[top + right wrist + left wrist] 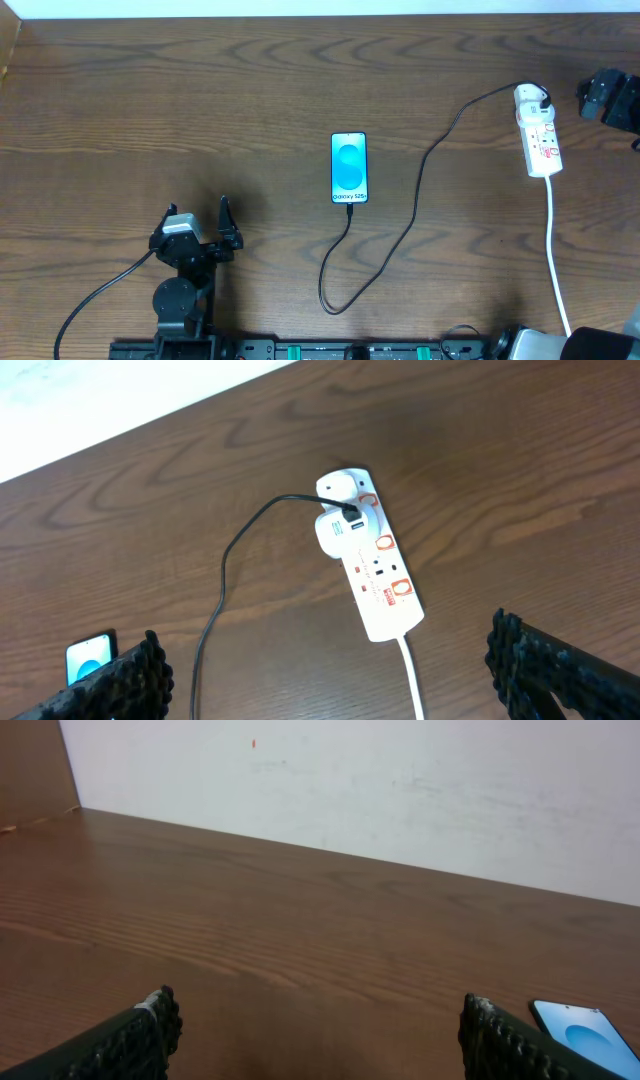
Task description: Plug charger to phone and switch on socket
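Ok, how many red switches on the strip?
3 on the strip: top switch by the adapter, middle switch, bottom switch near the cord. The adapter may hide more.

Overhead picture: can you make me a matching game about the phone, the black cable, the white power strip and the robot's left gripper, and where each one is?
Things
1. slim phone with bright cyan screen
2. long thin black charger cable
3. small white power strip with red marks
4. left gripper

Places
A. far right of the brown wooden table
B. middle of the table
C. near left, open, holding nothing
D. loops from the strip to the phone's near end

Pairs: 1-B, 2-D, 3-A, 4-C
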Motion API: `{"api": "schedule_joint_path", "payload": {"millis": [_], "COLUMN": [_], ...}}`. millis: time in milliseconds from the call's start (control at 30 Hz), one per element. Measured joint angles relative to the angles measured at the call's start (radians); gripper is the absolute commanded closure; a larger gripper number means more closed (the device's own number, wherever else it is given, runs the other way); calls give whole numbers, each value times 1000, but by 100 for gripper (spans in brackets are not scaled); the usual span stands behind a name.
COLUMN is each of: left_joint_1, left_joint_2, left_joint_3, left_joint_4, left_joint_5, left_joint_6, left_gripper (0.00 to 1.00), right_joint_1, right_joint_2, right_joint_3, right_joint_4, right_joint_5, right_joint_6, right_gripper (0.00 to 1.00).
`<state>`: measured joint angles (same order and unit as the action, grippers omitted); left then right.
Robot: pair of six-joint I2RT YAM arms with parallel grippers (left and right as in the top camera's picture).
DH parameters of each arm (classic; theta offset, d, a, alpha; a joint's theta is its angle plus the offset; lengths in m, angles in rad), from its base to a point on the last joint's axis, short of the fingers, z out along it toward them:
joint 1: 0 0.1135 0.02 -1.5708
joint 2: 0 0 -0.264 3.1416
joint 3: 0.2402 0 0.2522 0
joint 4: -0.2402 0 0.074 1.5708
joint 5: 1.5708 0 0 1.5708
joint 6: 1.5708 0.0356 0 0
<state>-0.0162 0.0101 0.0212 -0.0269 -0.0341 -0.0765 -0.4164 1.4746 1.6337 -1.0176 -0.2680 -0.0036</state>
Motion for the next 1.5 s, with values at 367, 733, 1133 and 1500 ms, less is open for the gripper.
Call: {"api": "schedule_joint_path", "payload": {"millis": [367,733,1133,1500], "left_joint_1": [0,0,0,0], "left_joint_2": [0,0,0,0], "left_joint_3": [0,0,0,0], "left_joint_4": [0,0,-1,-1], "left_joint_5": [2,2,3,4], "left_joint_6": [0,0,0,3], "left_gripper": [10,10,10,10], "right_joint_1": [0,106,317,337], "right_joint_2": [0,0,-191,-597], "right_joint_3": [0,-26,-479,-1081], "right_joint_4": [16,110,604,1184], "right_joint_5": [3,12,7,5], "right_joint_6": [0,0,0,1], "right_gripper": [1,1,1,1]}}
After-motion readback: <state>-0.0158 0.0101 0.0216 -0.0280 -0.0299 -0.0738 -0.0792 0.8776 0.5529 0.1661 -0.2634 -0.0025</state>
